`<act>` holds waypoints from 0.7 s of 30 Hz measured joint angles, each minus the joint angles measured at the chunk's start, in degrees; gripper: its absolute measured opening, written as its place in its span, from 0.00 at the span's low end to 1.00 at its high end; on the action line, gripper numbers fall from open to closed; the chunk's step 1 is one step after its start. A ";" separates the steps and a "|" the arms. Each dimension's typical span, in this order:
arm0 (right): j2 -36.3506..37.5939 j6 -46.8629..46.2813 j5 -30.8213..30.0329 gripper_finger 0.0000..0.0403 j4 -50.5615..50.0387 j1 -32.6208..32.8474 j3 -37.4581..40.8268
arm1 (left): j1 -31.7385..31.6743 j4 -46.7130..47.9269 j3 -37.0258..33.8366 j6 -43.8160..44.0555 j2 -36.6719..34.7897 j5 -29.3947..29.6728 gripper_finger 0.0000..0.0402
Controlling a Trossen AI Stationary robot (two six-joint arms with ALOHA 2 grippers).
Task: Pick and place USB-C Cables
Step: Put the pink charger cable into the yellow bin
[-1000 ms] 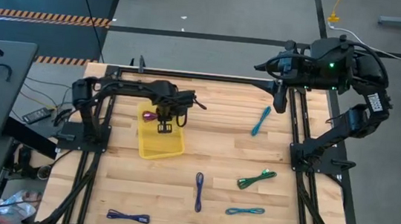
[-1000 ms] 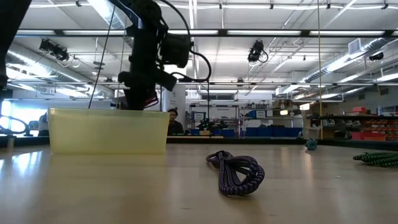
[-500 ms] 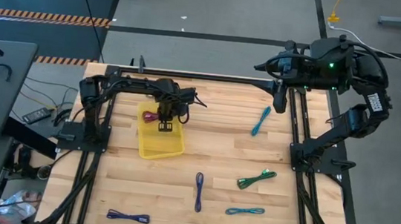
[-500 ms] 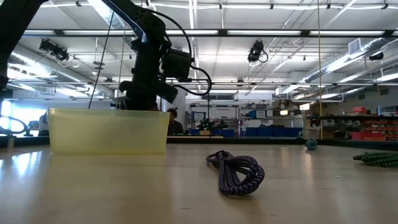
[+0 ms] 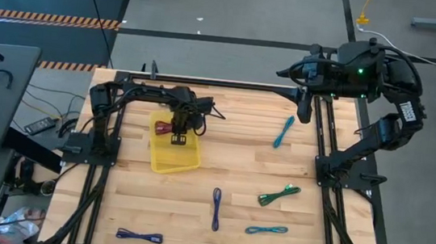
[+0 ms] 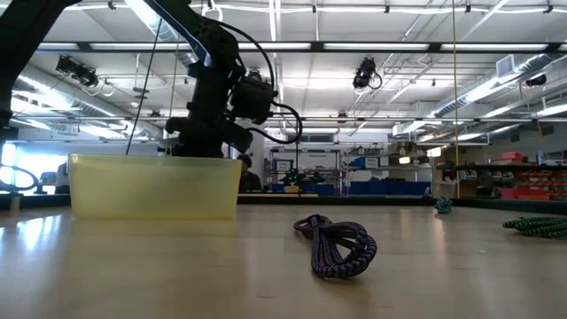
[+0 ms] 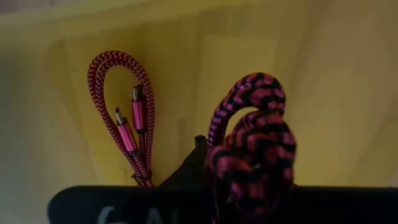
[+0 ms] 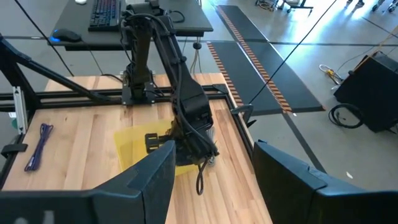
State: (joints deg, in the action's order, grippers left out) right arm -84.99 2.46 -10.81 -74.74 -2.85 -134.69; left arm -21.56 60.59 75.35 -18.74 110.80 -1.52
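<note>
My left gripper (image 5: 177, 139) is low over the yellow tray (image 5: 185, 161), shut on a maroon-and-black braided USB-C cable (image 7: 252, 146). The tray wall (image 6: 151, 186) hides its fingertips in the low view. A second maroon cable (image 7: 121, 115) lies flat on the tray floor, also seen as the maroon cable (image 5: 164, 127) from above. Loose on the table lie a blue cable (image 5: 283, 131), a green one (image 5: 278, 196), a teal one (image 5: 266, 229), a purple one (image 5: 215, 208) and a blue one (image 5: 139, 235). My right gripper (image 8: 211, 186) waits open at the far right. My left gripper holds the maroon-and-black cable bundle by its lower part (image 7: 239, 186), coming from above and pointing down into the tray. The gripper's own body hides the place of contact. The bundle's looped end (image 7: 252, 93) sticks out past the fingers, over the tray floor.
The purple cable (image 6: 337, 245) lies nearest the low camera, right of the tray. The green cable (image 6: 536, 227) is near the table's right edge. Black frame rails (image 5: 206, 84) run along the far edge and both sides. Bare wood lies between tray and right-hand cables.
My left gripper has come down toward the tray with the maroon cable still in its hold, and its fingertips have sunk behind the tray wall in the low view. The right arm has kept still.
</note>
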 joint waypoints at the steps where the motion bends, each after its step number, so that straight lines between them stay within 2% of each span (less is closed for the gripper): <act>1: 0.00 0.00 0.00 0.54 0.00 0.00 0.00 | -0.16 0.25 0.00 -0.04 0.00 -0.17 0.05; 10: 0.00 0.02 0.00 0.54 -0.02 0.00 0.00 | -0.51 -0.91 0.00 0.35 -0.02 0.28 0.08; 16: 0.00 0.02 0.01 0.54 -0.02 0.00 0.00 | -0.51 -0.88 0.00 0.27 -0.02 0.28 0.05; 21: 0.00 0.02 0.01 0.54 -0.04 0.00 0.00 | -0.51 3.31 0.00 0.93 -0.02 -1.33 0.05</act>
State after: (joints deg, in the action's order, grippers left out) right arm -84.99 2.48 -10.79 -74.78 -2.85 -134.69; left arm -22.06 63.91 75.35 -17.82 110.78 -2.84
